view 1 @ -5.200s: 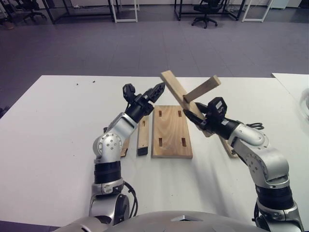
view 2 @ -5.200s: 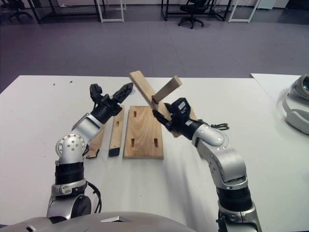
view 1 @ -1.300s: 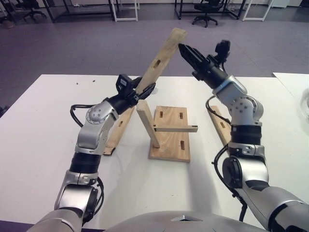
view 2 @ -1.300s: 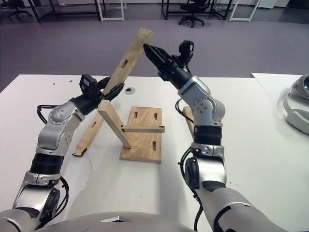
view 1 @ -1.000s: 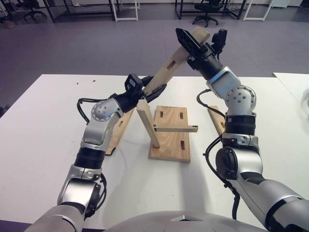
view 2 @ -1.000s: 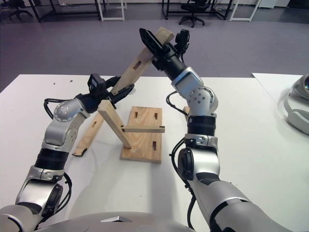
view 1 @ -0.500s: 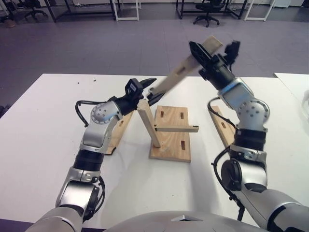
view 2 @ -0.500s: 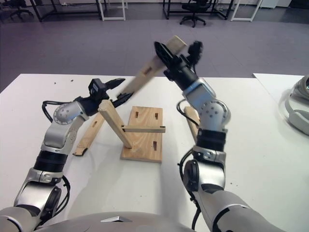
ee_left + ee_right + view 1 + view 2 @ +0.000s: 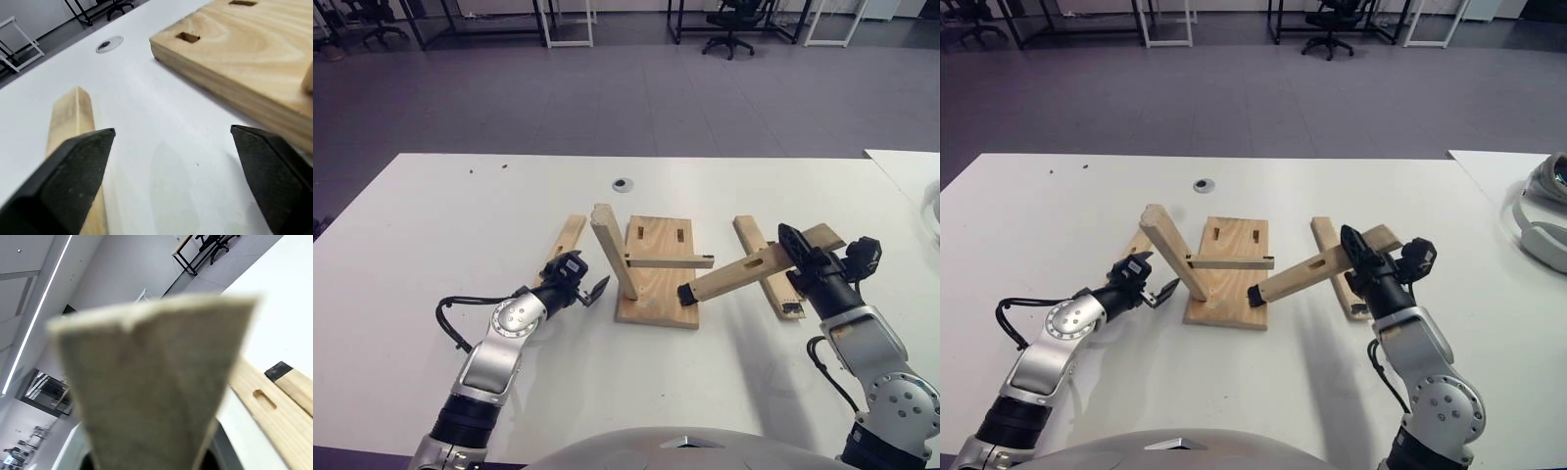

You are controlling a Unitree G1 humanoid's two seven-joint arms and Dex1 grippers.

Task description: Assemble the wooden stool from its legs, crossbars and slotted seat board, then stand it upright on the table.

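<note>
Stool leg (image 9: 734,277) sits clamped in right gripper (image 9: 791,251); left wrist view reveals left gripper (image 9: 172,130) spread wide beside seat board (image 9: 244,58).

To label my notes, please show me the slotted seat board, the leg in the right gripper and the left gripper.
slotted seat board (image 9: 658,294): left eye view, bare top face.
held leg (image 9: 734,273): left eye view, middle of its length.
left gripper (image 9: 172,131): left wrist view, midway between its fingertips.

A blurred leg (image 9: 146,377) is hiding the right tool (image 9: 793,255) from its own wrist camera, while the seat board (image 9: 244,54) is running past the left wrist view's edge.
</note>
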